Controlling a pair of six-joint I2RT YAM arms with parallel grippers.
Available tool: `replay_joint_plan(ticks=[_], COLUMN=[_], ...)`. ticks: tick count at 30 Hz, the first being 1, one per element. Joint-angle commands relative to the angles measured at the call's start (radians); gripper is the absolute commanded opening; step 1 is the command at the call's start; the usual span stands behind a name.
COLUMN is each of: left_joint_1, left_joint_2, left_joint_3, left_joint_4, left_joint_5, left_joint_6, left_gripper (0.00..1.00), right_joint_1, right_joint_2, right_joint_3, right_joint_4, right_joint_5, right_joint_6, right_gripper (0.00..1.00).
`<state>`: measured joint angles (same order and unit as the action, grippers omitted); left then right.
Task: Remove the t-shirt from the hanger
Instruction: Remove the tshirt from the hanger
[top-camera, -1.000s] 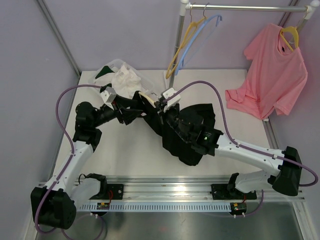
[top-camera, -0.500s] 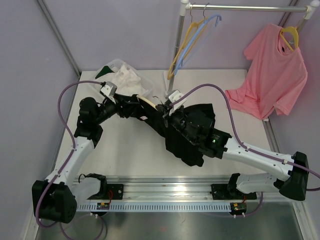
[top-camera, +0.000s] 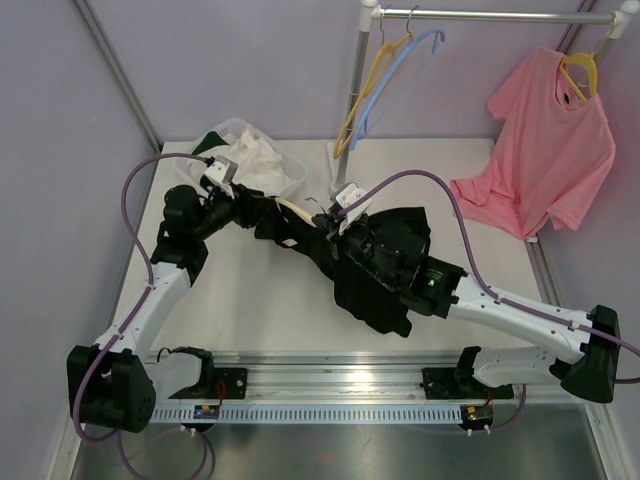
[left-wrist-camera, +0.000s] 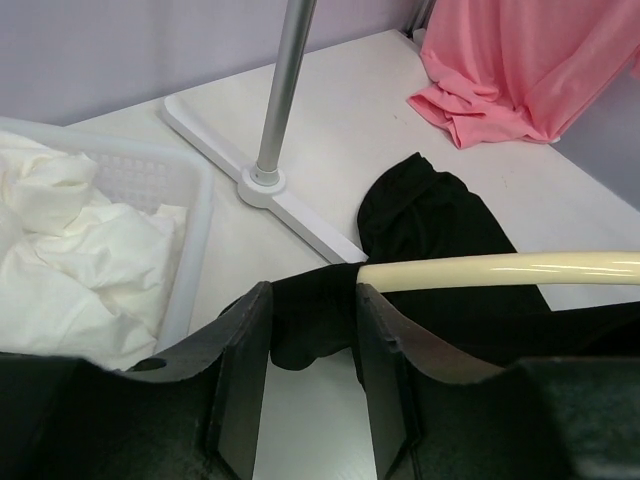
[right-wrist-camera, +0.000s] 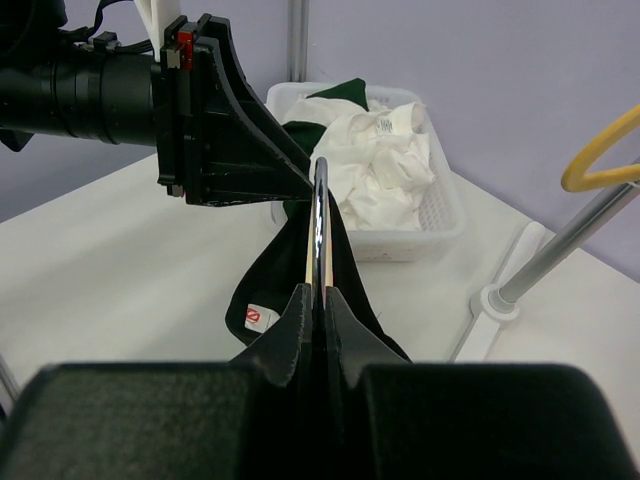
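Observation:
A black t-shirt (top-camera: 390, 262) hangs on a cream hanger (top-camera: 292, 207) over the middle of the table. My right gripper (top-camera: 335, 230) is shut on the hanger's neck and metal hook; in the right wrist view (right-wrist-camera: 318, 298) the hook (right-wrist-camera: 320, 215) rises straight from the closed jaws. My left gripper (top-camera: 258, 212) is open at the hanger's left end. In the left wrist view (left-wrist-camera: 310, 365) a fold of the black shirt (left-wrist-camera: 310, 320) lies between the fingertips, and the bare cream hanger arm (left-wrist-camera: 500, 268) runs right from the right finger (left-wrist-camera: 385, 385).
A white basket (top-camera: 290, 172) of white and green clothes stands at the back left. The rack pole (top-camera: 355, 85) with its flat base (left-wrist-camera: 300, 215) stands behind the shirt, holding yellow and blue hangers (top-camera: 385, 70). A pink t-shirt (top-camera: 545, 140) hangs at the back right.
My left arm has drawn back toward the basket, its gripper staying at the hanger's left end. My right arm has shifted slightly toward the front with the hanger and shirt.

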<state>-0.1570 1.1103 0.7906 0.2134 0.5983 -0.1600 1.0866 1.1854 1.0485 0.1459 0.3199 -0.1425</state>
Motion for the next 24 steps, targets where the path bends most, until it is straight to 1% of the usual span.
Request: replay_joint_plan(ticks=[1, 4, 7, 8, 10, 11, 15, 16, 18, 19, 22, 24], left_joint_1=[0.002, -0.003, -0.006, -0.007, -0.006, -0.007, -0.012, -0.013, -0.015, -0.016, -0.015, -0.016], left_joint_2=[0.005, 0.037, 0.062, 0.065, 0.063, 0.06, 0.057, 0.059, 0.062, 0.063, 0.066, 0.071], left_joint_3=[0.047, 0.074, 0.084, 0.084, 0.081, 0.079, 0.078, 0.079, 0.085, 0.087, 0.093, 0.096], left_joint_4=[0.012, -0.025, -0.023, -0.022, -0.016, -0.017, -0.019, -0.022, -0.029, -0.037, -0.046, -0.045], left_joint_5=[-0.006, 0.014, 0.06, 0.083, 0.098, 0.103, 0.103, 0.104, 0.1, 0.1, 0.098, 0.098], left_joint_6=[0.02, 0.028, 0.034, 0.036, 0.04, 0.043, 0.053, 0.057, 0.06, 0.063, 0.065, 0.065], left_gripper=[0.44, 0.48, 0.56, 0.61, 0.65, 0.67, 0.66, 0.63, 0.52, 0.37, 0.23, 0.17], right_joint_1=[0.009, 0.009, 0.01, 0.01, 0.01, 0.01, 0.009, 0.01, 0.009, 0.009, 0.01, 0.009], right_joint_2=[-0.053, -0.066, -0.066, -0.064, -0.053, -0.05, -0.035, -0.033, -0.032, -0.032, -0.035, -0.033], right_joint_3=[0.013, -0.002, -0.004, -0.002, 0.001, 0.002, 0.011, 0.011, 0.011, 0.011, 0.01, 0.008], right_joint_4=[0.073, 0.092, 0.096, 0.098, 0.106, 0.106, 0.109, 0.109, 0.11, 0.11, 0.116, 0.115], right_joint_5=[-0.009, -0.004, 0.013, 0.031, 0.051, 0.06, 0.071, 0.068, 0.059, 0.061, 0.071, 0.073], right_joint_6=[0.003, 0.003, 0.003, 0.001, -0.006, -0.009, -0.014, -0.011, -0.009, -0.008, -0.008, -0.009], right_gripper=[0.0, 0.0, 0.0, 0.0, 0.0, 0.0, 0.0, 0.0, 0.0, 0.0, 0.0, 0.0])
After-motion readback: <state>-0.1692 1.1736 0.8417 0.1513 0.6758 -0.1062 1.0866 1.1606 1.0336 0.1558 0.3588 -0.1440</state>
